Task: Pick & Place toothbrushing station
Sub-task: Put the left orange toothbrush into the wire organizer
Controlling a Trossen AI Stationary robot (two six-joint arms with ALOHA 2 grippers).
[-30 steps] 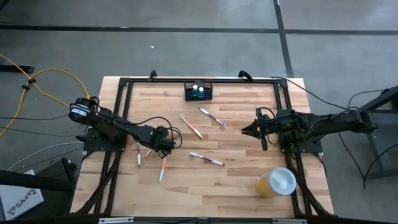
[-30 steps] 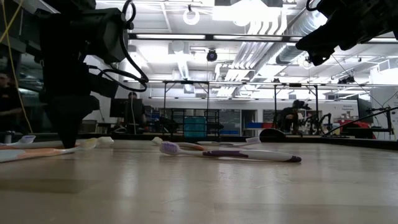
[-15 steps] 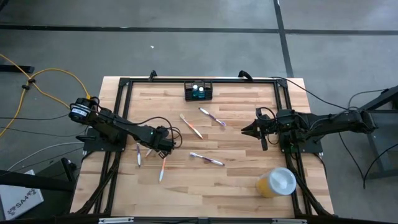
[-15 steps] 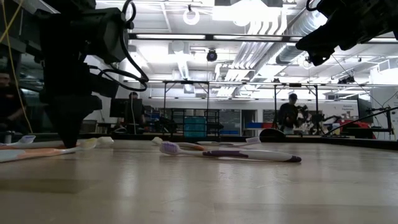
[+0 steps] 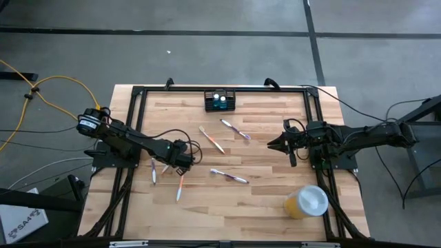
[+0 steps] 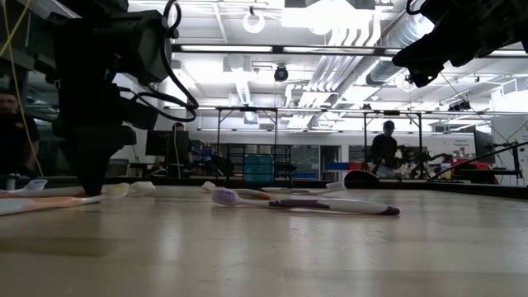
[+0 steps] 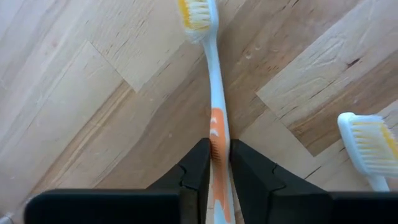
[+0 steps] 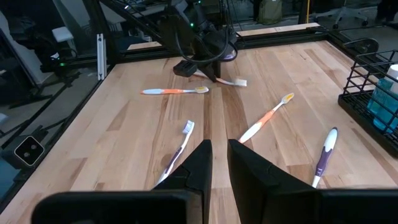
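Observation:
The black slotted caddy [image 5: 220, 101] stands at the table's far edge with blue bottles in it; it also shows in the right wrist view [image 8: 373, 93]. My left gripper [image 7: 219, 146] points down at the table's left middle [image 5: 182, 168], shut on an orange-and-white toothbrush [image 5: 180, 187] that lies on the wood. A second brush head [image 7: 372, 144] lies just beside it. My right gripper [image 8: 219, 149] hangs above the table's right side [image 5: 273, 145], empty, with only a narrow slit between its fingers. My left gripper pinches the toothbrush's orange grip [image 7: 217, 127], just below the white neck, between its two fingers. The fingers come from above, pointing down, one on each long side of the handle. The brush lies flat on the table, with its yellow-bristled head [image 7: 196, 15] beyond the fingertips.
Several other toothbrushes lie about the middle: orange [image 5: 212, 140], purple [image 5: 236, 129], purple [image 5: 229, 176], and one at the left [image 5: 153, 172]. A yellow cup with a white lid [image 5: 306, 202] stands at the near right. A black frame [image 5: 138, 93] borders the table. People stand in the room beyond [image 6: 381, 148].

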